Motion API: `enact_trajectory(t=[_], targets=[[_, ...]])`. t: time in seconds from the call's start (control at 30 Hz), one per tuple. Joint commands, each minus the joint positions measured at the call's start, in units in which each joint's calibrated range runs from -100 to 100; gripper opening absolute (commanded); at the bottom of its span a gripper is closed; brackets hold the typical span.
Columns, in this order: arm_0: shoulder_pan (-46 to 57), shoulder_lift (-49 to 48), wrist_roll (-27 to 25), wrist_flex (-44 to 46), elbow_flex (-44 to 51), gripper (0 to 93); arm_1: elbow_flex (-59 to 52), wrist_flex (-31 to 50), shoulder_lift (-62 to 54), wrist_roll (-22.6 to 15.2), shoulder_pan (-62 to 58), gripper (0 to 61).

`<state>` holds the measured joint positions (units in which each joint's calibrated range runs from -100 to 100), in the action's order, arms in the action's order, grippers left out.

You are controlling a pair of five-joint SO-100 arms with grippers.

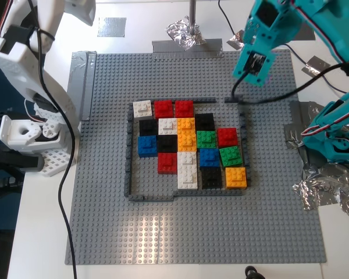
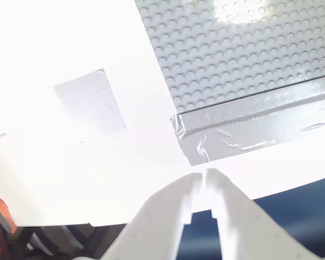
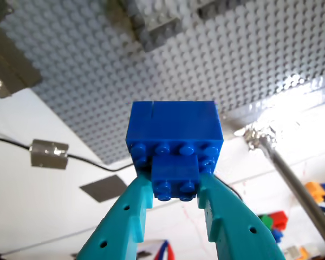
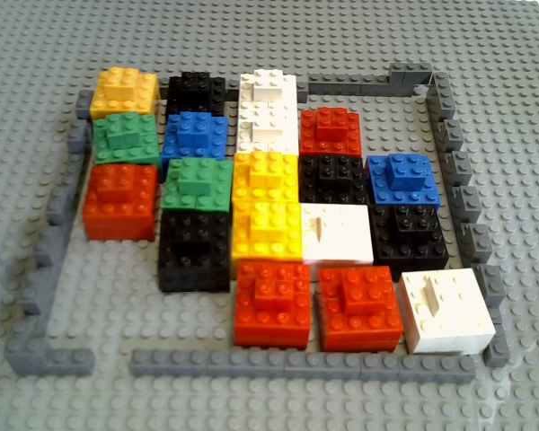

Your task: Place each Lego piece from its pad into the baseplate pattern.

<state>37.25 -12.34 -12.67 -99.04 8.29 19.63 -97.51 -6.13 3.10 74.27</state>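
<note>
Bench (image 1: 41,232): white surface, carrying the baseplate.

Baseplate (image 1: 198,232): large grey studded plate, taped at its edges; seen below the first tool in the first wrist view, and beside the second tool in the second wrist view.

Pattern (image 4: 260,224): dark-grey outline enclosing red, white, black, orange, green and blue bricks. The other view shows each brick's raised top piece and bare plate inside the outline; neither wrist view shows the mosaic itself.

Second arm: teal, at the exterior view's upper right. Second tool (image 3: 176,187): closed on the blue Lego piece (image 3: 176,143), held by its small top block between the teal fingers. This grip is shown only in the second wrist view; in the exterior view the piece is hidden by the tool (image 1: 251,63), which is raised above the plate beyond the pattern's far corner.

First arm: white, at the exterior view's left. First tool (image 2: 203,181): narrow, tips nearly touching, nothing between them, over the bench edge.

Pad (image 2: 89,101): bare grey tape patch, ahead of the first tool.
</note>
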Motion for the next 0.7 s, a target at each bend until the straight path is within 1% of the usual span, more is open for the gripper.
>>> enact_trajectory(t=[0.0,0.1,0.2,0.23,0.4,0.47,0.53,0.6,0.67], targets=[[-2.11,-1.56,-0.29,-0.31,-0.57,6.4,1.99,2.88,-1.25,-0.05,4.54,0.2],[-4.36,-1.31,-0.25,-0.06,-2.83,6.4,-3.79,8.08,-3.4,0.34,7.37,0.2],[-5.59,-1.13,0.05,-0.39,-3.28,6.4,-5.68,12.07,-2.02,0.73,9.48,0.2],[-6.17,-1.13,0.05,-0.39,-3.28,6.4,-9.2,15.98,-1.85,0.98,10.2,0.2],[-7.19,-1.05,-0.15,0.02,-3.28,6.4,-17.6,24.93,-2.11,1.81,10.86,0.2],[-7.62,-0.96,-0.2,-0.06,-3.28,6.4,-18.68,25.5,-1.94,2.1,10.71,0.2],[-7.69,-0.53,-0.25,0.18,-3.55,6.4,-18.68,24.44,-1.59,2.25,10.28,0.2],[-8.13,1.53,-0.25,0.26,-3.55,6.4,-16.43,21.67,-1.25,2.1,9.55,0.2],[-8.35,3.16,-0.29,0.35,-3.01,6.4,-16.34,21.92,-1.68,1.95,9.12,0.2]])
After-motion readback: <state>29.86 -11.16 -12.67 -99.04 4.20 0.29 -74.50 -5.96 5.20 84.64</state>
